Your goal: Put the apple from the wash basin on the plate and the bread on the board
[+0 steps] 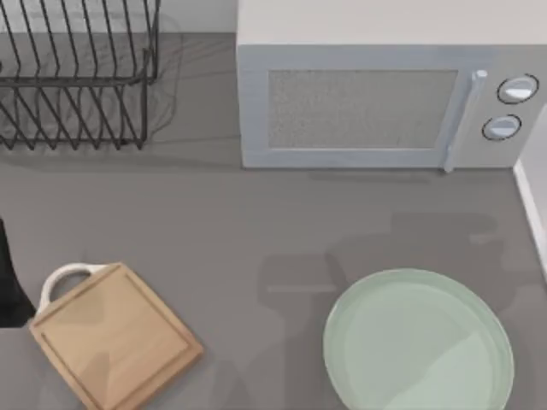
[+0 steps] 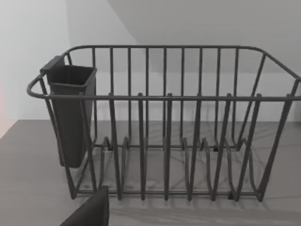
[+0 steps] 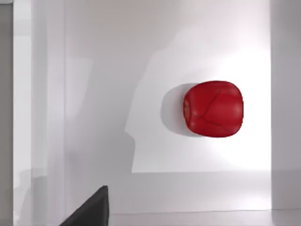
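Note:
The red apple [image 3: 214, 109] lies on the white floor of the wash basin [image 3: 94, 94] in the right wrist view, some way off from a dark corner of my right gripper [image 3: 89, 212]. The pale green plate [image 1: 419, 342] sits bare at the table's front right. At the front left lies the wooden board [image 1: 115, 337] with its white loop handle, nothing on it. The bread is out of view. A dark corner of my left gripper [image 2: 89, 213] shows in the left wrist view, facing the dish rack.
A black wire dish rack [image 1: 77, 77] with a cutlery cup [image 2: 70, 113] stands at the back left. A grey microwave [image 1: 385, 94] fills the back right. A dark piece of my left arm [image 1: 7, 282] sits at the left edge.

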